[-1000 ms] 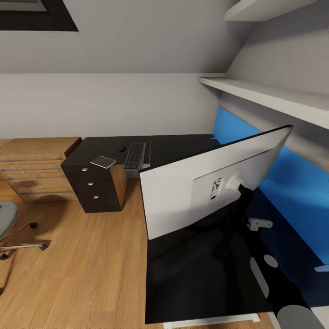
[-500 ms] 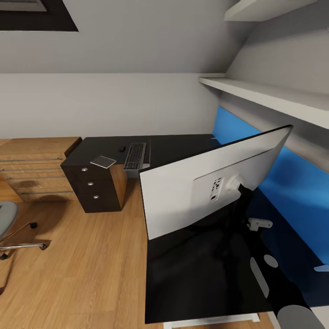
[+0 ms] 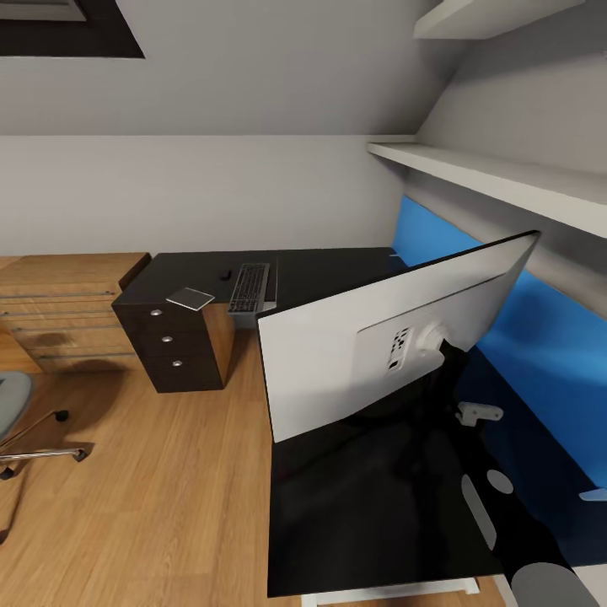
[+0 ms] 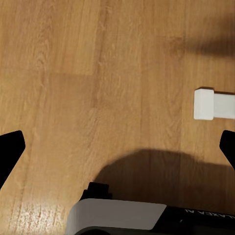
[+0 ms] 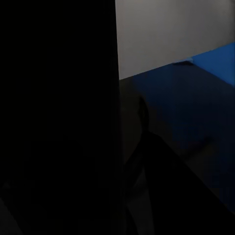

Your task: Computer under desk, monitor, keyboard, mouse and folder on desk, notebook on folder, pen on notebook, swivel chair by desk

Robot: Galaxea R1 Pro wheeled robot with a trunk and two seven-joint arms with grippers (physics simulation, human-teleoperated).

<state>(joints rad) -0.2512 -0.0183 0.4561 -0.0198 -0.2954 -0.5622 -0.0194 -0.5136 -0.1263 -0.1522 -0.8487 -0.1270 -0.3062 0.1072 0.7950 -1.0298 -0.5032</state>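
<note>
While your left gripper [image 4: 117, 147] hangs over the wooden floor [image 4: 98, 73], jaws wide apart and empty, the white-backed wide monitor [image 3: 396, 333] stands on the black-topped bench [image 3: 337, 497]; the dark-keyed slim keyboard [image 3: 249, 287] lies farther along it. You cannot tell the right jaws' state.

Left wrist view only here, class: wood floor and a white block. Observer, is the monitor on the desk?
Observer: Yes, in the head view the monitor stands on the desk, on its black top, white back facing us.
Operator: And the keyboard?
Observer: The keyboard lies on the desk's far section, apart from the monitor.
Operator: The swivel chair?
Observer: The swivel chair is on the floor, away from the desk.
</note>
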